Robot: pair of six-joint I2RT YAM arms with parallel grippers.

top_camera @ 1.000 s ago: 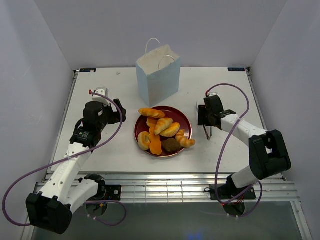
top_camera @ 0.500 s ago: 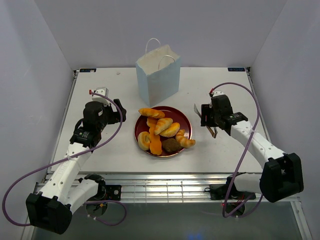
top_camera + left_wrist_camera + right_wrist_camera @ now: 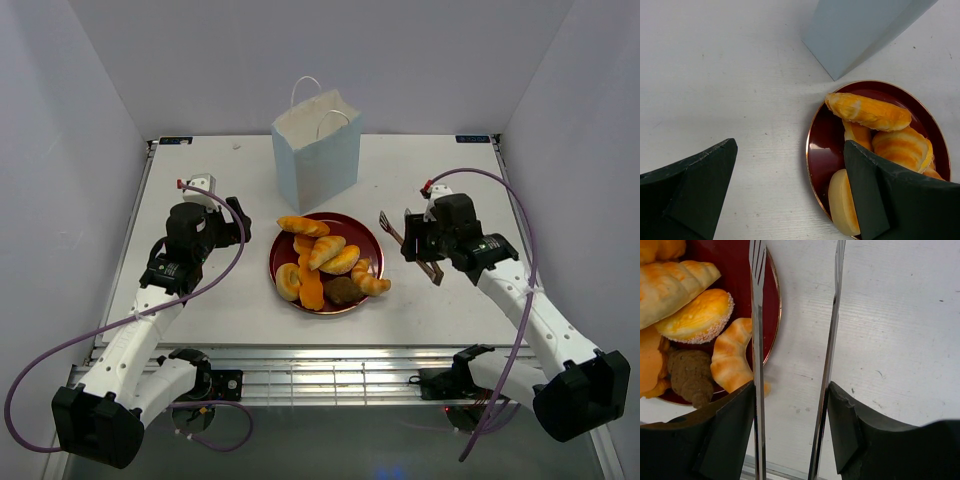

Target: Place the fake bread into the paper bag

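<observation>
The fake bread (image 3: 325, 258), several golden, orange and one dark brown pastries, lies piled on a round dark red plate (image 3: 372, 240). The pale blue paper bag (image 3: 318, 160) stands upright behind the plate, mouth open. My right gripper (image 3: 418, 242) holds metal tongs (image 3: 388, 226), whose tips hang just right of the plate. In the right wrist view the tongs (image 3: 758, 340) are spread apart, one arm over the plate rim (image 3: 774, 305) beside a croissant (image 3: 732, 362). My left gripper (image 3: 238, 220) is open and empty, left of the plate.
The left wrist view shows the bag's lower corner (image 3: 860, 30) and the plate's left rim (image 3: 810, 150) with a long pastry (image 3: 867, 111). White walls enclose the table on three sides. The metal rail (image 3: 330, 375) runs along the near edge.
My right arm has swung outward to the right, and the tongs have turned from pointing to the back to pointing left at the plate's edge. The left arm has not moved.
</observation>
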